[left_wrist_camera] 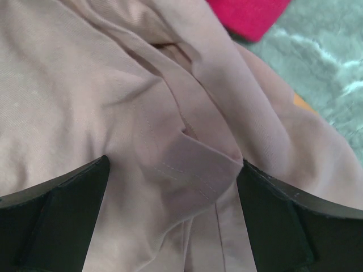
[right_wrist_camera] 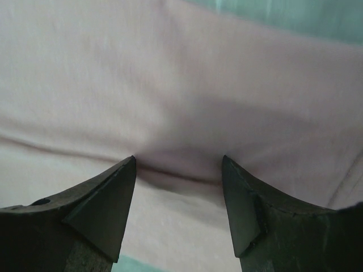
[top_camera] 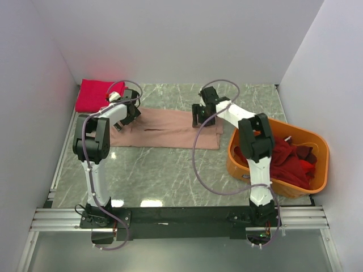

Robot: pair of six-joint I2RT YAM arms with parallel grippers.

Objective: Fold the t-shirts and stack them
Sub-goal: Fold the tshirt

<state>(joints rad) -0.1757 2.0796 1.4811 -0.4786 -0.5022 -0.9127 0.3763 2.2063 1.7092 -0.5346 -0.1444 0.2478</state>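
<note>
At the near right, the orange tub (top_camera: 324, 148) holds the dark red t-shirts (top_camera: 290, 163) in a loose heap. Further in, the dusty-pink t-shirt (top_camera: 170, 131) lies across the middle of the table (top_camera: 170, 181), folded into a long flat band. Both arms reach forward with bent elbows and their wrists are turned down onto it. The right gripper (right_wrist_camera: 178, 164) stands on the right end of the band, its fingers apart over a soft crease, not clamped. The left gripper (left_wrist_camera: 173, 170) is over the left end, spread fully wide around a bunched hem fold. The cloth looks light, thin and limp, so I judge it will sag and slip. It is best to pinch all layers at the folded edge of each end. At the far left corner lies the crimson-pink t-shirt (top_camera: 93, 95), folded, near the left gripper.
</note>
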